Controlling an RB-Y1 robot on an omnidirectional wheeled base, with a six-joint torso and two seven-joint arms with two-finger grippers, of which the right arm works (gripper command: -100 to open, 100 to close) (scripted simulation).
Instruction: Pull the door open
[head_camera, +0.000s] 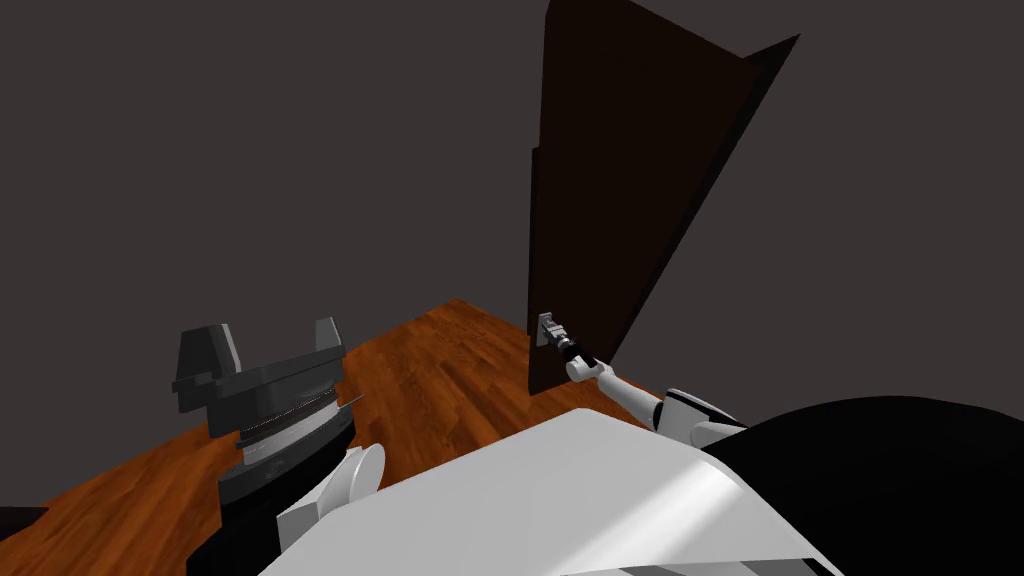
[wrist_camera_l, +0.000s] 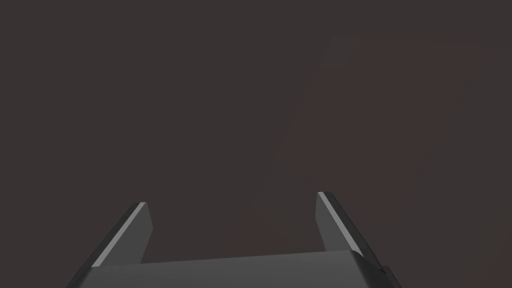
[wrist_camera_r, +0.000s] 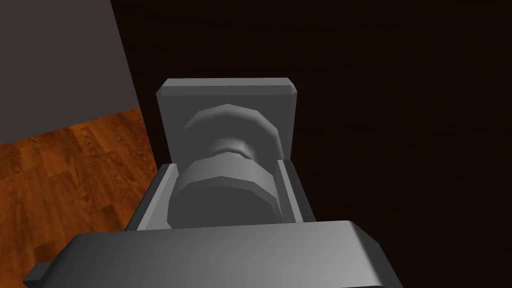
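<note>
A dark brown door stands partly swung out from the grey wall, its free edge toward me. A grey knob on a square grey plate sits low on that edge. My right gripper is shut on the knob, one finger pressing each side of it. In the head view the right gripper reaches forward from my right arm to the knob. My left gripper is open with nothing between its fingers, raised at my left side.
Reddish wooden floor runs from my base to the door. Dark grey walls close in on the left and behind the door. The floor lies beside the door's free edge.
</note>
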